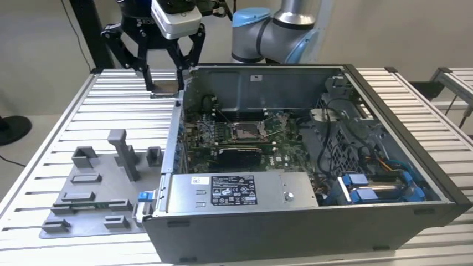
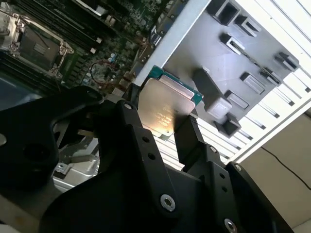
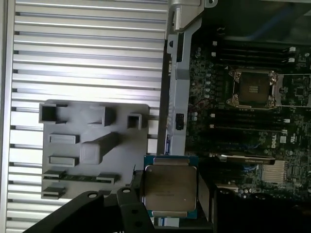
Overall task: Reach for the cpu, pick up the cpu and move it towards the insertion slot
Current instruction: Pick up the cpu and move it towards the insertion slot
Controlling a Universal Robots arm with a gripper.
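Note that your gripper (image 2: 167, 121) clamps the cpu (image 2: 167, 109) by its edges, face level, short of the insertion slot (image 3: 252, 88)

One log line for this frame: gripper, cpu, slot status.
gripper: shut on cpu | cpu: lifted, above case wall beside grey tray | insertion slot: empty, cpu apart from it

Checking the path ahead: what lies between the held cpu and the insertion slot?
In the first wrist view, the case wall and green board separate the cpu from the insertion slot.
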